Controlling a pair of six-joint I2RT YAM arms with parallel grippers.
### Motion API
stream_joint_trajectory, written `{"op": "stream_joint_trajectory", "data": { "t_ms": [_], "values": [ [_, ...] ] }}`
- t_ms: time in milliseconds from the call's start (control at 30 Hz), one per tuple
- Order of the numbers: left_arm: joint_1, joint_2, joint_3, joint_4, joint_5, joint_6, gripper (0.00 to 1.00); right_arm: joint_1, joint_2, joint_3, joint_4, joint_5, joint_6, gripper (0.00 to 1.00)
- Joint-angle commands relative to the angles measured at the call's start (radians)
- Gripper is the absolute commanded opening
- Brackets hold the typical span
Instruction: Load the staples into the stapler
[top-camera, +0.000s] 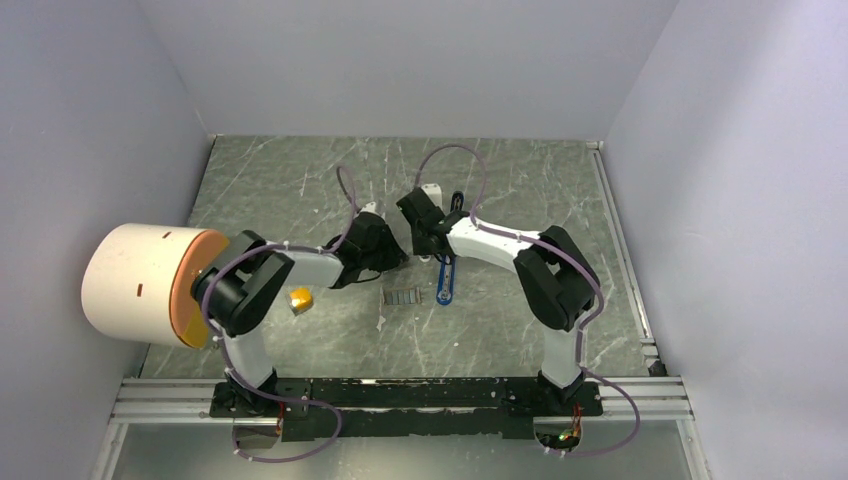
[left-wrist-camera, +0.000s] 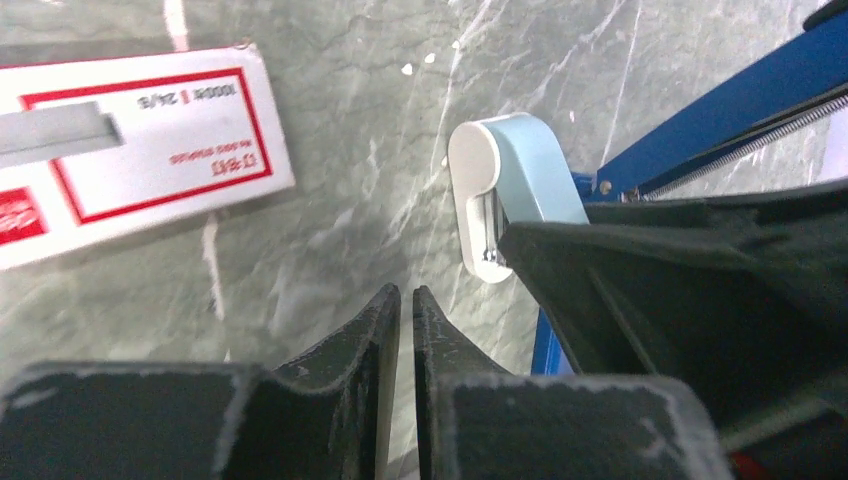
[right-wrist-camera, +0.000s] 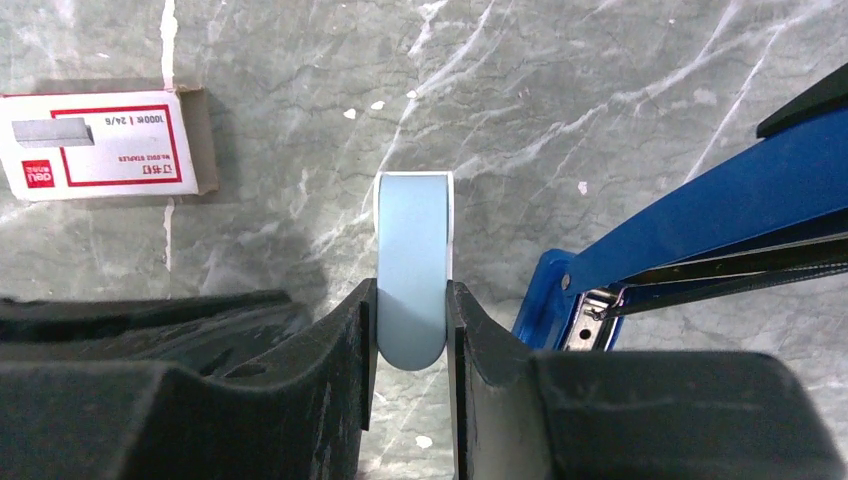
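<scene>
Lying on open table in the top view, the staples (top-camera: 403, 296) sit just nearside of the left gripper (top-camera: 399, 256), with the stapler (top-camera: 446, 283) beneath the right gripper (top-camera: 432, 246). Left wrist: jaws nearly closed and empty, pale blue-grey piece (left-wrist-camera: 522, 170) ahead-right. Right wrist: fingers clamp that piece's side edges, stapler to the right

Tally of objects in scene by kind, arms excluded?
Stapler: 1
Staples, one stack: 1
Staple box: 1
Pale blue piece: 1
Orange block: 1
Cylinder: 1
Total: 6
</scene>
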Motion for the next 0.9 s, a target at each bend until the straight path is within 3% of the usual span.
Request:
{"op": "stream_joint_trajectory", "data": {
  "t_ms": [0,233,433,533,767,867],
  "values": [
    [0.001,-0.106,-0.028,-0.075,-0.060,0.047,0.17,0.014,0.051,-0.018,-0.049,0.011,0.010,0.23],
    [0.001,-0.213,-0.062,-0.115,-0.108,0.051,0.17,0.021,0.081,-0.021,-0.047,0.023,0.029,0.29],
    [0.003,-0.229,-0.084,-0.112,-0.122,0.050,0.18,0.021,0.017,0.008,-0.049,0.052,0.030,0.54],
    [0.003,-0.229,-0.084,-0.113,-0.124,0.049,0.19,0.021,-0.005,0.041,-0.065,0.067,0.019,0.60],
    [0.006,-0.236,-0.098,-0.110,-0.134,0.047,0.19,0.020,-0.033,0.081,-0.086,0.066,0.009,0.61],
    [0.007,-0.237,-0.101,-0.106,-0.135,0.047,0.19,0.021,-0.030,0.093,-0.100,0.079,0.016,0.53]
  ]
}}
